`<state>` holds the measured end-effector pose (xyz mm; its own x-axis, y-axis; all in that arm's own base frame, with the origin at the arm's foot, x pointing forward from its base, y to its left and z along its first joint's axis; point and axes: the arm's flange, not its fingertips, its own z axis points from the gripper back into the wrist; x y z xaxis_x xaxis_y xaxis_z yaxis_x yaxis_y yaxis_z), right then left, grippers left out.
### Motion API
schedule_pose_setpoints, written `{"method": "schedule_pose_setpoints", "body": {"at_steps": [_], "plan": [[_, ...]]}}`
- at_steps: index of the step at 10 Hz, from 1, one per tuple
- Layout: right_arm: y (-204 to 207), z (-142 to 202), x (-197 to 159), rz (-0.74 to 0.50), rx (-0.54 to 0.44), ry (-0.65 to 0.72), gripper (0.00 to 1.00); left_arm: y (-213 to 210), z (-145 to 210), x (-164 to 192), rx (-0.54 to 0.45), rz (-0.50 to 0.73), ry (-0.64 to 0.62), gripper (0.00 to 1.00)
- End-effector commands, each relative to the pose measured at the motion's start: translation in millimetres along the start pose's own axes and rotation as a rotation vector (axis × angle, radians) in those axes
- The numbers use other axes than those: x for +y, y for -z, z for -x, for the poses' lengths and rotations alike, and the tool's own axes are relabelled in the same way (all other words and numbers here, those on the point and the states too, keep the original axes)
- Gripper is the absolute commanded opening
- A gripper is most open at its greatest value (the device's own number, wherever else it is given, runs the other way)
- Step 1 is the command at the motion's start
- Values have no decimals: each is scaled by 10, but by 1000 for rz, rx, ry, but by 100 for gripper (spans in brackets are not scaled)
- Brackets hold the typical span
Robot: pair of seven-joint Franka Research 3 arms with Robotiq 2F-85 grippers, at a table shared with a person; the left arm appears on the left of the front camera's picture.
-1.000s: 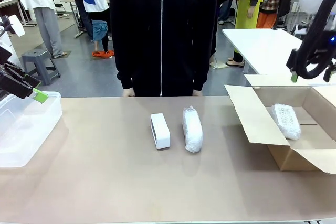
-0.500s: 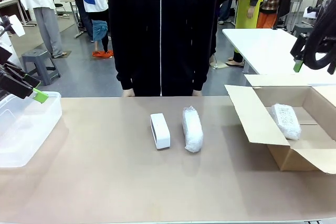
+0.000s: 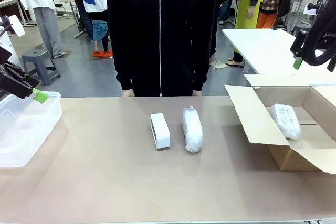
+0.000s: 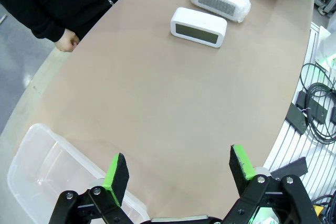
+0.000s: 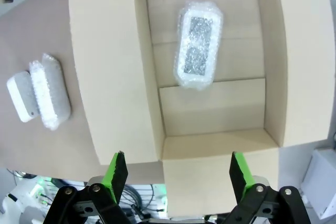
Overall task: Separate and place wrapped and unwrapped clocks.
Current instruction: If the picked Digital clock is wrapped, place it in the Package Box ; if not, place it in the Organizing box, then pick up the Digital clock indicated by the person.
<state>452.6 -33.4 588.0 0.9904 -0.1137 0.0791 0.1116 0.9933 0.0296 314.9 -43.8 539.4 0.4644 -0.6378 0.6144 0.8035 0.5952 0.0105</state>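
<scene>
Right hand hangs open above box — left hand open over bin.

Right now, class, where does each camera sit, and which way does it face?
Front: between arms, faces person across table; left end effector, right end effector at edges.
Left wrist: above clear bin, looks along table; own open fingers.
Right wrist: above cardboard box, looks down; own open fingers.
Shared: all see bare clock beside wrapped clock.
</scene>
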Motion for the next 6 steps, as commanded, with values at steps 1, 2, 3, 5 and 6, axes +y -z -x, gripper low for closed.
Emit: {"method": "schedule_pose_setpoints", "body": {"at_steps": [1,2,3,5,6], "plan": [[52,20,-22,11,-16,-16,100,5,6,13,-14,16,8,100],[52,20,-22,11,-16,-16,100,5,6,13,-14,16,8,100],[52,20,-22,11,-16,-16,100,5,6,13,-14,16,8,100],[52,20,-22,11,-16,-16,100,5,6,13,-14,16,8,100],[52,20,-22,11,-16,-16,100,5,6,13,-14,16,8,100]]}}
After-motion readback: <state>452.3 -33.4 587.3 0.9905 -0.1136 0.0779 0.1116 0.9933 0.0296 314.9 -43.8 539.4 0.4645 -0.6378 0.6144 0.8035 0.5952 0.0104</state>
